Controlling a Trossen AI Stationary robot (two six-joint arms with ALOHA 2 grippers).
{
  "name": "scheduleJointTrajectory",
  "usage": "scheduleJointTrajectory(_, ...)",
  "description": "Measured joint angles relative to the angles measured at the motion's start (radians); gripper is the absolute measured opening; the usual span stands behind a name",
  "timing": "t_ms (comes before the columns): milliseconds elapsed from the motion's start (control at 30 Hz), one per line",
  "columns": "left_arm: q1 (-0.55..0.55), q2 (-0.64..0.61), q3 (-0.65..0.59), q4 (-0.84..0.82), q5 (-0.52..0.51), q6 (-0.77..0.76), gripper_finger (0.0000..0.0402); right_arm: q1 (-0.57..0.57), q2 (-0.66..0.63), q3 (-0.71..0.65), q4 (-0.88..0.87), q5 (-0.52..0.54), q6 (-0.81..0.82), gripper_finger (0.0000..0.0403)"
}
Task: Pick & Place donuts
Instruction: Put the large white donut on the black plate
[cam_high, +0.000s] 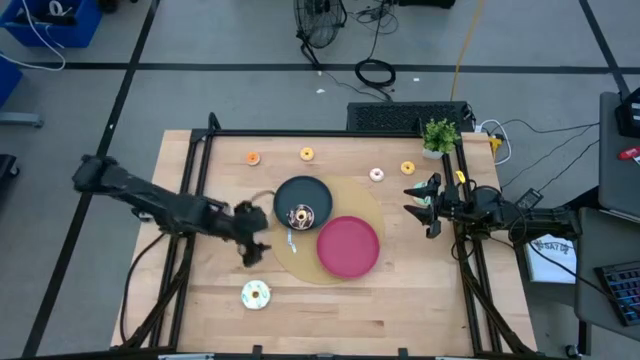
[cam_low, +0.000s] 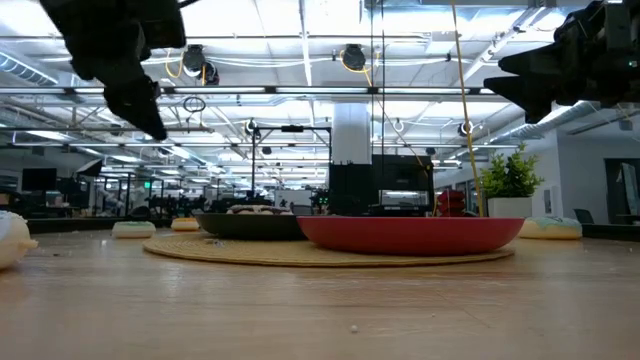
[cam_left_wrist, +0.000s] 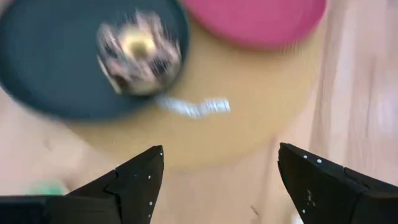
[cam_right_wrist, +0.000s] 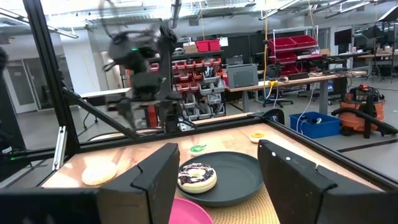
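Nearest the front edge, left of centre, a white sprinkled donut lies alone on the wooden table. Just beyond it the left gripper hangs with its fingers spread and empty, beside the left rim of the round tan mat. On that mat the red plate sits bare at the near right, and the black plate behind it carries one white frosted donut with dark sprinkles; a small pale wrapper-like scrap lies on the mat between the plates. At the right edge the right gripper waits above the table, fingers parted, holding nothing. Along the far side lie four more donuts: an orange one, a yellow one, a pink one and another yellow one, well apart from each other; a small green ring also shows beside the black plate. A potted plant stands at the far right corner. The rings look light, rigid toy pieces, probably smooth and apt to slide, so pinching across one side of the ring, a finger through the hole, seems safest. No readable writing or brand shows
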Motion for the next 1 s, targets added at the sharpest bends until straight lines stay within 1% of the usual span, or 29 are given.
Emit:
scheduleJointTrajectory(67,-0.029,0.107,0.093,-0.14,0.05,-0.123,0.031,0.0,0.0,0.0,0.0,0.0,0.0,0.0208)
scheduleJointTrajectory(133,-0.057,0.203,0.173,-0.232,0.121,-0.242,0.031,0.0,0.0,0.0,0.0,0.0,0.0,0.0208)
scheduleJointTrajectory(233,-0.108,0.309,0.264,-0.284,0.228,-0.404,0.031,0.0,0.0,0.0,0.0,0.0,0.0,0.0208)
scheduleJointTrajectory(367,-0.2,0.422,0.35,-0.3,0.296,-0.505,0.031,0.0,0.0,0.0,0.0,0.0,0.0,0.0208)
scheduleJointTrajectory(467,-0.26,0.475,0.398,-0.314,0.288,-0.569,0.031,0.0,0.0,0.0,0.0,0.0,0.0,0.0208)
scheduleJointTrajectory(600,-0.313,0.517,0.412,-0.325,0.195,-0.653,0.031,0.0,0.0,0.0,0.0,0.0,0.0,0.0208)
scheduleJointTrajectory(667,-0.331,0.531,0.406,-0.344,0.167,-0.685,0.031,0.0,0.0,0.0,0.0,0.0,0.0,0.0208)
scheduleJointTrajectory(833,-0.362,0.578,0.403,-0.453,0.167,-0.726,0.031,0.0,0.0,0.0,0.0,0.0,0.0,0.0208)
scheduleJointTrajectory(1000,-0.388,0.598,0.403,-0.442,0.209,-0.724,0.031,0.0,0.0,0.0,0.0,0.0,0.0,0.0208)
